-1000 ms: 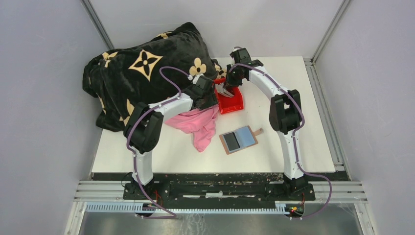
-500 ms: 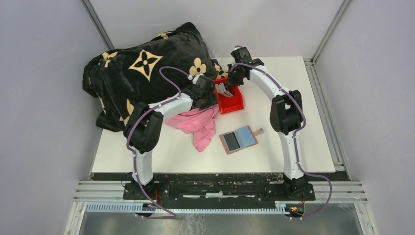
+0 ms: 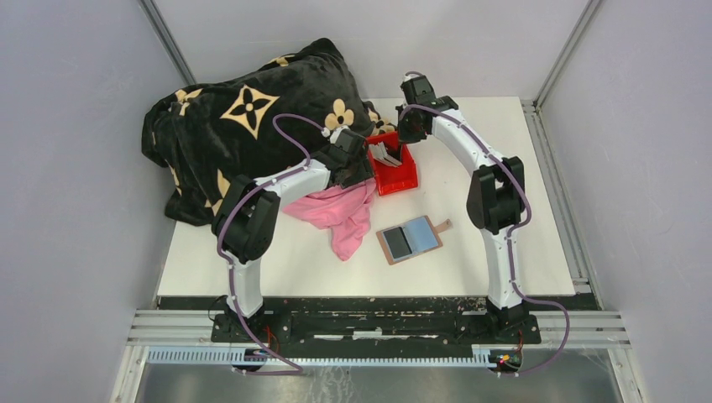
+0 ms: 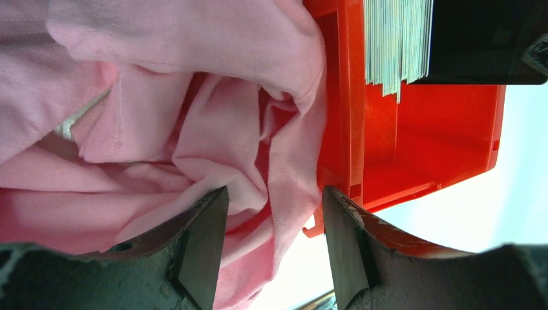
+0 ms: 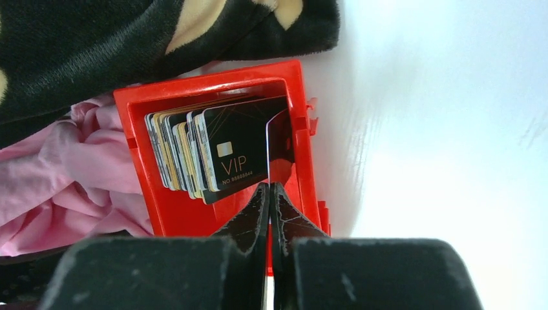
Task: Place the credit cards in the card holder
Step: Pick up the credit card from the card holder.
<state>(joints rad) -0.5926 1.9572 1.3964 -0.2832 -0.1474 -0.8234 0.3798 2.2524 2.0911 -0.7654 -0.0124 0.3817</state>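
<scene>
A stack of credit cards [image 5: 194,152] stands on edge in a red bin [image 5: 139,161], with a black VIP card in front. My right gripper [image 5: 270,187] is just above the bin, shut on one thin credit card [image 5: 279,139] seen edge-on. From above, that gripper [image 3: 409,130] hovers over the bin's far end. The brown card holder [image 3: 409,239] lies open on the table, a dark card and a light blue card in it. My left gripper [image 4: 274,252] is open, with folds of pink cloth [image 4: 194,129] between its fingers, beside the bin's wall [image 4: 342,129].
A black blanket with gold flowers [image 3: 243,117] covers the far left of the table. The pink cloth [image 3: 340,210] spills from under the left arm toward the middle. White tabletop [image 3: 470,252] shows around the card holder, with walls on each side.
My right gripper has shut and risen from the red bin toward the far edge. The left arm and the card holder have not moved.
</scene>
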